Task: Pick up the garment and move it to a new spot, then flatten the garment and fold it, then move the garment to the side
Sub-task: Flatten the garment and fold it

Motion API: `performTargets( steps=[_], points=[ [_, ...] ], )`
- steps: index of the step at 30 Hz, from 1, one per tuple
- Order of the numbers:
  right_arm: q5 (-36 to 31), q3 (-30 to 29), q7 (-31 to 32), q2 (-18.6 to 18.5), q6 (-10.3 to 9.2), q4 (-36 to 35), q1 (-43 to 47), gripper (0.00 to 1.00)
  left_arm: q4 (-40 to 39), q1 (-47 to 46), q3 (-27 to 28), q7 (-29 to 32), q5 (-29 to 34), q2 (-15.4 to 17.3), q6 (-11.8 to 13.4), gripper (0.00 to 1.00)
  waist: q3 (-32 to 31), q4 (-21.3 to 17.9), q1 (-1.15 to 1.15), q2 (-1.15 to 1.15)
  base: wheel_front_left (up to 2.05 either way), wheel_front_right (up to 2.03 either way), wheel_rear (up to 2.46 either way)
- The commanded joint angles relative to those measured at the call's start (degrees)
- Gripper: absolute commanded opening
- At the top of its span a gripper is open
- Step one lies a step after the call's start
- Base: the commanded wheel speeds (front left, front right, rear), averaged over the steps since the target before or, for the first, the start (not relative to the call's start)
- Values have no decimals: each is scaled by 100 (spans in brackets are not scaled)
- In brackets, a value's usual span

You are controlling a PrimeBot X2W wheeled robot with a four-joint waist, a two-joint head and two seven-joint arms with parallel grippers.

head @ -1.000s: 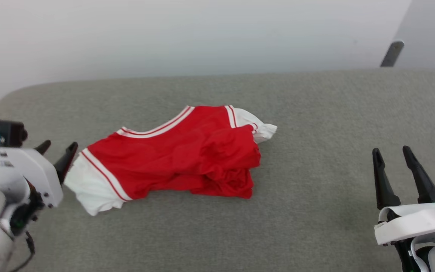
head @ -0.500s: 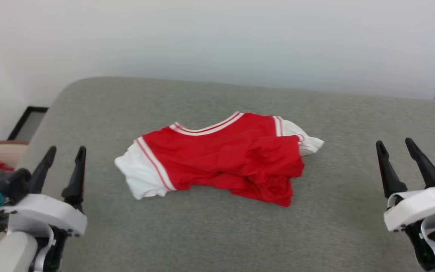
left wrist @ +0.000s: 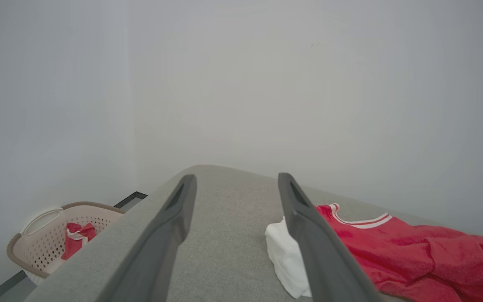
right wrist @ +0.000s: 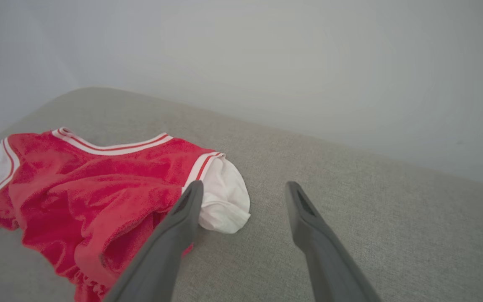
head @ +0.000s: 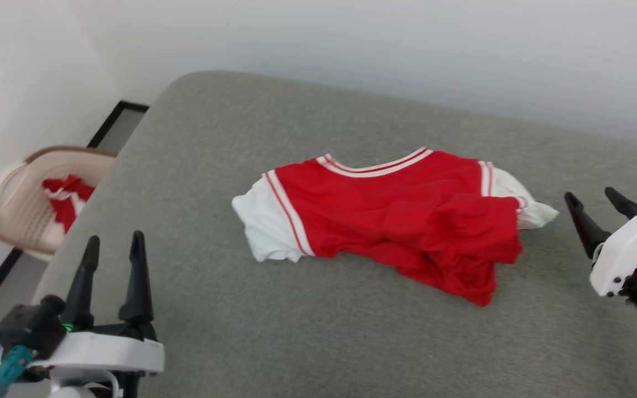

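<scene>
Head swung left, basket (head: 17, 221) now seen; garment (head: 401, 221) unmoved, rumpled; left gripper (head: 115, 237), right gripper (head: 590, 194) spread, empty; pickup likely pending.

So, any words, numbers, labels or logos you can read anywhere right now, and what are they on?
None can be read. The garment shows only red cloth, white sleeves and striped trim; no number or logo faces the cameras. The basket on the floor bears no visible label.

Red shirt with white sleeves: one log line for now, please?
red white-sleeved jersey shirt: rumpled, on grey padded surface | left gripper: open, empty | right gripper: open, empty
</scene>
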Motion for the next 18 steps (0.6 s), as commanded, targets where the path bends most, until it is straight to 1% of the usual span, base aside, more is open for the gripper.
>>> performTargets(
  steps=[1, 4, 8, 13, 18],
  points=[
    [13, 8, 21, -18, 0, 38, -71, 100, 7, 18, 42, 3, 51, -52, -34, 100, 255, 284, 0, 0, 0, 0, 0],
    [157, 159, 349, -144, 0, 326, -286, 100, 44, -18, 228, 3, 291, -362, -246, 100, 366, 447, 0, 0, 0, 0, 0],
    [316, 313, 757, -298, 0, 751, -568, 100, 73, -70, 506, 3, 472, -758, -412, 100, 517, 637, 0, 0, 0, 0, 0],
    [253, 526, 1001, -442, 0, 1274, -943, 100, 121, -115, 614, 3, 533, -1026, -499, 100, 707, 825, 0, 0, 0, 0, 0],
    [265, 667, 1129, -457, 0, 1993, -1277, 100, 101, -140, 554, 2, 436, -1144, -513, 100, 808, 953, 0, 0, 0, 0, 0]
  ],
)
